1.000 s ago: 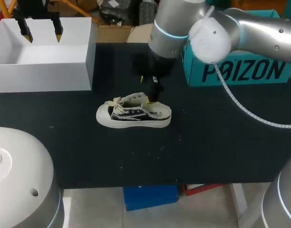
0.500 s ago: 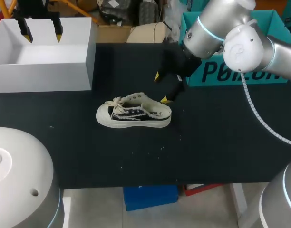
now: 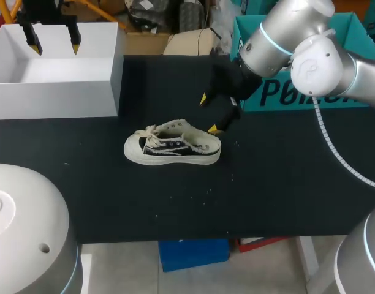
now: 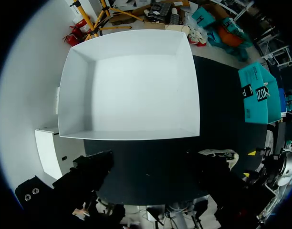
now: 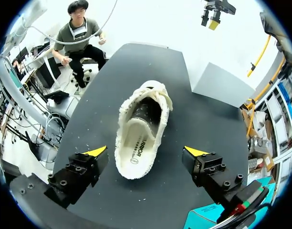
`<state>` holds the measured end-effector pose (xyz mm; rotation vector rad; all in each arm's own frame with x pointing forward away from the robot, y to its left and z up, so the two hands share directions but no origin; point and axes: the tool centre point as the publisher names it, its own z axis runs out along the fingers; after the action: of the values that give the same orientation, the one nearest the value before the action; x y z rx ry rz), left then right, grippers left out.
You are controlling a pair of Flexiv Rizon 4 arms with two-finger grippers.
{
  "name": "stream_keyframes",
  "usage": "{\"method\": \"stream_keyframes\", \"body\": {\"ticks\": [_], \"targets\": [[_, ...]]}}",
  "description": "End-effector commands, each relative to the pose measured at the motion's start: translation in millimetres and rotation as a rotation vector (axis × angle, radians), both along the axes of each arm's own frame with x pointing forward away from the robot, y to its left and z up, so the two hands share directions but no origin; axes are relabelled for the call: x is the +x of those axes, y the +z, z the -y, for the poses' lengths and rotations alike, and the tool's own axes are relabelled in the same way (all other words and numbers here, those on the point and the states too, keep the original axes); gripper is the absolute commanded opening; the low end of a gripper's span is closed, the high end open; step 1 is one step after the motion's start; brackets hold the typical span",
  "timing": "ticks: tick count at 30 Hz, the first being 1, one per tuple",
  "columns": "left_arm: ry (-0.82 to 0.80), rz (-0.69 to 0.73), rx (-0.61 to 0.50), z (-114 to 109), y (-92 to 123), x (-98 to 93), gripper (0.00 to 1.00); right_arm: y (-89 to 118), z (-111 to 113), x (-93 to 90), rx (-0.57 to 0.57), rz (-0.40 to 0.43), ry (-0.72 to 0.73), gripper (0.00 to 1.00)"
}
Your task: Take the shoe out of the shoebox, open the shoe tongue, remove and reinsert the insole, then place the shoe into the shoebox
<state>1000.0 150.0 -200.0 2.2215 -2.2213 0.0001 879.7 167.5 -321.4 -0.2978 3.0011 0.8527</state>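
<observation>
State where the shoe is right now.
In the head view the shoe stands outside and right of the white shoebox, its heel beside the open right gripper.

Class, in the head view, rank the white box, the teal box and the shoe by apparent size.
1-2. white box and teal box: they look alike; the right arm hides part of the teal one, so unranked.
3. shoe: plainly smallest.

White box [image 4: 131, 90], open side up, fills the centre of the frame on the black table [image 4: 151, 162]. The left gripper [image 4: 153, 171] is at the lower middle, its dark fingers [image 4: 91, 174] spread wide. A shoe [image 4: 221, 155] lies lower right, and a teal box [image 4: 255, 93] is at the right edge.
</observation>
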Motion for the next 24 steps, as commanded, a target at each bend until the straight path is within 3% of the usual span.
{"method": "stream_keyframes", "body": {"ticks": [1, 14, 24], "targets": [[0.0, 0.0, 0.0, 0, 0, 0.0, 1.0, -1, -1, 0.4, -0.001, -0.001, 0.0, 1.0], [0.0, 0.0, 0.0, 0, 0, 0.0, 1.0, -1, -1, 0.4, -0.001, -0.001, 0.0, 1.0], [0.0, 0.0, 0.0, 0, 0, 0.0, 1.0, -17, 23, -14.8, 0.079, 0.049, -0.106, 1.0]]}}
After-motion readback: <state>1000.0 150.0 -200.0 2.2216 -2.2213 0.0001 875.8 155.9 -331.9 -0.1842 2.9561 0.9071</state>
